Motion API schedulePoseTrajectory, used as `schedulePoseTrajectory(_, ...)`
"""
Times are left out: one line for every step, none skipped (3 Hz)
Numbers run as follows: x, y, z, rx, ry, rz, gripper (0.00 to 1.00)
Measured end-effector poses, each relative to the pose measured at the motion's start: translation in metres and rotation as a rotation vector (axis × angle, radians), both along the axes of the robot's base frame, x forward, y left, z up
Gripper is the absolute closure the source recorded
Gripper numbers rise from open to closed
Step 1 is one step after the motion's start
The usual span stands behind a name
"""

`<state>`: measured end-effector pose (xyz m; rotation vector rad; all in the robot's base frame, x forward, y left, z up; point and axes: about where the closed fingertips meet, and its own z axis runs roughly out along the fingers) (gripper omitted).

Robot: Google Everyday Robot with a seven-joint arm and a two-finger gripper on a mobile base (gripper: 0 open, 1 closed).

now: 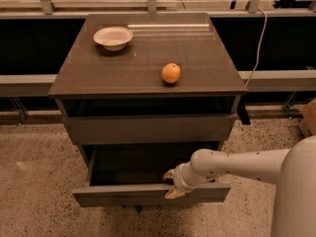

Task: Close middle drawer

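The middle drawer (123,195) is dark grey-brown with a flat slab front. It stands pulled out of the cabinet (148,53), with its shallow box open to view under the top drawer front (148,128). My gripper (171,183) is at the top edge of the middle drawer's front, right of centre. Its fingers are apart, one tip inside the box and one (174,193) against the front face. My white arm (237,164) reaches in from the right. The lowest drawer is hidden under the open one.
A white bowl (113,37) and an orange (171,73) sit on the cabinet top. A dark bench or rail runs behind the cabinet, with a cable (256,43) hanging at the right. The floor is speckled; a brown box edge (309,115) shows at far right.
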<state>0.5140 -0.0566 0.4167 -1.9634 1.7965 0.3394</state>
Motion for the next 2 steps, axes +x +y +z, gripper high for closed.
schedulePoseTrajectory(0.0203, -0.0026, -0.0001, -0.004, -0.018, -0.007, 0.5)
schedulePoseTrajectory(0.0203, -0.0026, -0.0001, -0.004, -0.018, -0.007, 0.5)
